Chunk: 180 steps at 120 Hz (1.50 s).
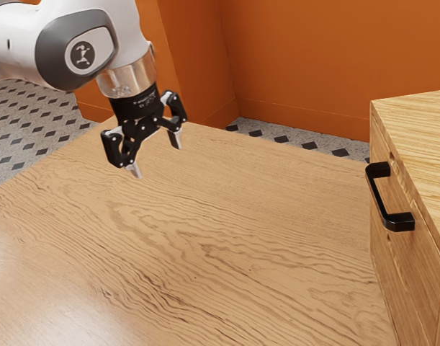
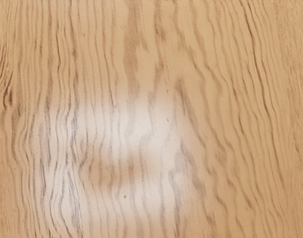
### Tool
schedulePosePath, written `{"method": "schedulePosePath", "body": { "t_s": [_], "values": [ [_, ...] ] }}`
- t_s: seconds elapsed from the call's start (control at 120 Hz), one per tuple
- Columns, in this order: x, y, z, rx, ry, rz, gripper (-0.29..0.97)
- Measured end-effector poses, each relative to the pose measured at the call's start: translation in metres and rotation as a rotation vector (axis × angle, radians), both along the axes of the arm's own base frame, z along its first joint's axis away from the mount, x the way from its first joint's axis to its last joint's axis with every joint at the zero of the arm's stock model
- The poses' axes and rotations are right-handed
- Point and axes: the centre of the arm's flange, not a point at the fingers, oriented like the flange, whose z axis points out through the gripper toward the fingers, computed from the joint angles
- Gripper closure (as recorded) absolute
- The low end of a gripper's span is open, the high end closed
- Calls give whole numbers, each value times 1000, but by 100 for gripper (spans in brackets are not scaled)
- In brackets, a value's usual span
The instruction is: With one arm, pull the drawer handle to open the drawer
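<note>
Black and rigid-looking, the drawer handle (image 1: pixel 379 197) is a squared bar standing off the drawer (image 1: pixel 414 234) front at the right edge of the exterior frame, a little below mid-height, with a clear gap behind it for a finger to pass. It should not bend or crush under a firm pinch; its smooth finish may be a little slippery, so the best hold is probably across the middle of the bar, one finger behind and one in front, with the pull kept straight out from the front. The drawer, in pale wood, looks shut flush and may resist at first. The gripper (image 1: pixel 155 156) hangs in the upper left of the frame, well apart from the handle, its fingers spread wide and holding nothing. Beneath it runs the table (image 1: pixel 205 245), a broad wavy-grained wooden top with a soft sheen, seen close in the wrist view (image 2: pixel 151 119). Behind rise orange walls (image 1: pixel 313 50), and a grey floor (image 1: pixel 32 115) with dark diamond tiles.
</note>
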Motion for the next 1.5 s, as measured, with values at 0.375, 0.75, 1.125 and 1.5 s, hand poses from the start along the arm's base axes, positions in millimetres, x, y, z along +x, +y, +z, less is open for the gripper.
{"method": "schedulePosePath", "body": {
  "t_s": [0.375,0.75,1.125,1.5],
  "values": [
    [-1,8,3,-24,-10,41,0],
    [-27,-41,121,-104,-313,-53,0],
    [48,-86,76,-453,-498,-215,0],
    [-34,-244,72,-416,-473,-671,6]
  ]
}}
